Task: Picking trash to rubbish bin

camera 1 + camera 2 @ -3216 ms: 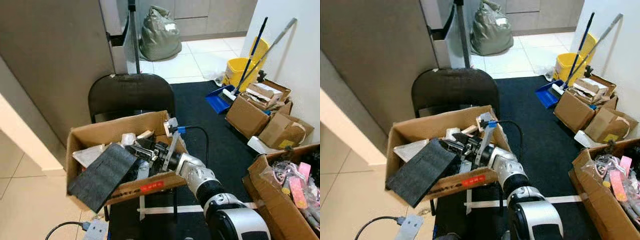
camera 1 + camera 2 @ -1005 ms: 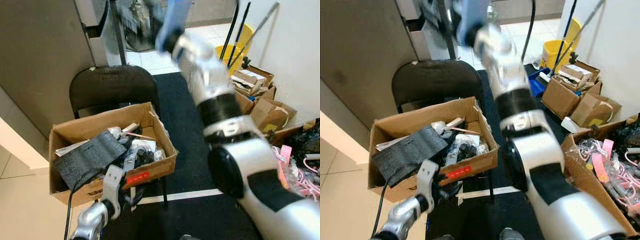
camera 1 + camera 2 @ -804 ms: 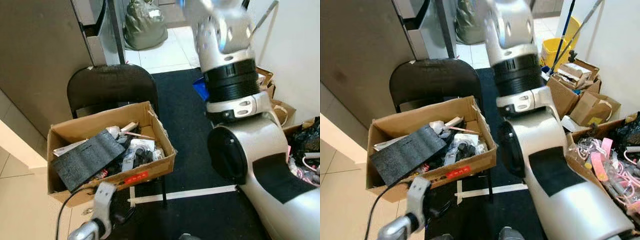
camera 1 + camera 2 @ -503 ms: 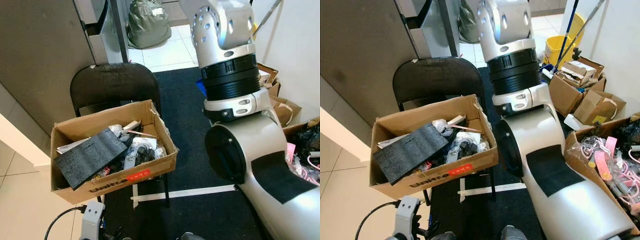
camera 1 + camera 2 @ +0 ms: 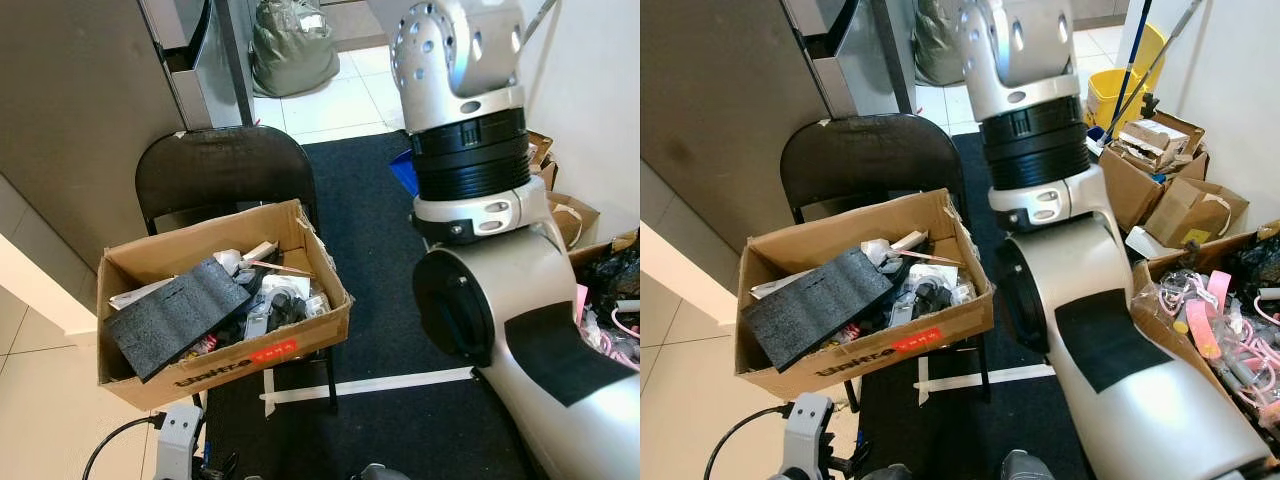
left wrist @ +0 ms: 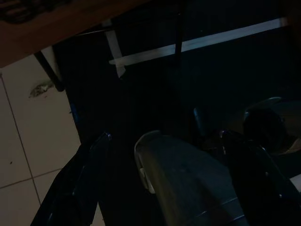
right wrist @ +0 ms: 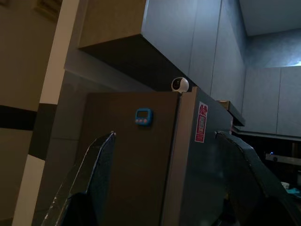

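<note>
1. We judge we are between picks: the right gripper is raised high, fingers spread and empty, while the cardboard box of trash sits on the black chair, left of our arm.
2. Next we must lower and choose a piece.
3. The left gripper, spread, hangs well above the floor.
</note>
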`<state>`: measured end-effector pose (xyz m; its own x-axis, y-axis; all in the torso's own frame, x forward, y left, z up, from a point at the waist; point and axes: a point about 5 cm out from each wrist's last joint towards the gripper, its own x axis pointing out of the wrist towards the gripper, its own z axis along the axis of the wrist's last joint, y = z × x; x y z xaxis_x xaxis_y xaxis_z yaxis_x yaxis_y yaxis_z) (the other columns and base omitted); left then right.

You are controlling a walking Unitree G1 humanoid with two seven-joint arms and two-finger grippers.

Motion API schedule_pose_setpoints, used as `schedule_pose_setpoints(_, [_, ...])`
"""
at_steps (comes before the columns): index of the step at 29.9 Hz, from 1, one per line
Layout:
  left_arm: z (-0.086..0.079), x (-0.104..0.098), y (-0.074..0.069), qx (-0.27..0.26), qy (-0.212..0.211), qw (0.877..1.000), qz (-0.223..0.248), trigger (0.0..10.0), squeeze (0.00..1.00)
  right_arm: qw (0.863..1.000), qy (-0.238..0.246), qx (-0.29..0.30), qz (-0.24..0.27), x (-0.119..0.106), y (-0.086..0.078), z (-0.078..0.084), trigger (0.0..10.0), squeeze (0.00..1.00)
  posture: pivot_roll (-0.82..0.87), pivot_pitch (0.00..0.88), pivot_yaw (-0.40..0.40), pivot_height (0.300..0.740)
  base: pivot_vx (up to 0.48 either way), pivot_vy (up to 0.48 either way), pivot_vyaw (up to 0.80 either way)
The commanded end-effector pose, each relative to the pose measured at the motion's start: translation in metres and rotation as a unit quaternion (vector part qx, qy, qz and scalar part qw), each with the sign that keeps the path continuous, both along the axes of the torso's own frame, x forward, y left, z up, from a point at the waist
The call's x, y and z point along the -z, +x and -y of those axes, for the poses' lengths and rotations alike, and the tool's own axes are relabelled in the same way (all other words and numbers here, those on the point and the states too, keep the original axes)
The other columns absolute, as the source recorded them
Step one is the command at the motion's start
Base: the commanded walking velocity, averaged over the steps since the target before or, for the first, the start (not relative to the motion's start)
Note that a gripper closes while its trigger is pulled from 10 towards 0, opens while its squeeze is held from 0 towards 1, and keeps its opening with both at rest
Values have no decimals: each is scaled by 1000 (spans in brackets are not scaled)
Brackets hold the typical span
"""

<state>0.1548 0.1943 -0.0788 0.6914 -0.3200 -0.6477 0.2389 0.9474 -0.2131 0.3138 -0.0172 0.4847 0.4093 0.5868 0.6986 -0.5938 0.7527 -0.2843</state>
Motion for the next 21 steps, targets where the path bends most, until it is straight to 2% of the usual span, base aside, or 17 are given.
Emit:
schedule_pose_setpoints(1, [-7,3,-8,-11,6,1000,-15,10000,0,1000,-2,-5,6,-2,-5,-2,10000,0,1,98,90,740,0,0,0])
schedule_pose_setpoints(8, [-5,5,-11,-15,6,1000,-22,10000,0,1000,4,2,1,1,-5,2,10000,0,2,93,83,740,0,0,0])
schedule_pose_setpoints(10, [-5,6,-14,-17,5,999,-29,10000,0,999,16,37,-34,18,12,11,10000,0,8,90,85,740,0,0,0])
schedule_pose_setpoints(11, [-5,6,-14,-17,5,999,-29,10000,0,999,16,37,-34,18,12,11,10000,0,8,90,85,740,0,0,0])
schedule_pose_setpoints(13, [-3,9,-20,-18,6,999,-42,10000,0,988,18,108,-113,58,53,31,10000,0,14,85,80,740,0,0,0])
schedule_pose_setpoints(15, [-3,9,-20,-18,6,999,-42,10000,0,988,18,108,-113,58,53,31,10000,0,14,85,80,740,0,0,0])
schedule_pose_setpoints(16, [-2,12,-26,-22,6,998,-53,10000,0,972,26,158,-172,92,76,52,10000,0,19,81,69,740,0,0,0])
schedule_pose_setpoints(17, [-2,12,-26,-22,6,998,-53,10000,0,972,26,158,-172,92,76,52,10000,0,19,81,69,740,0,0,0])
schedule_pose_setpoints(19, [-1,14,-31,-27,5,998,-64,10000,0,959,74,176,-208,106,83,75,10000,0,20,77,63,740,0,0,0])
schedule_pose_setpoints(21, [0,16,-34,-31,4,997,-72,10000,0,962,117,171,-180,86,76,89,10000,0,19,74,62,740,0,0,0])
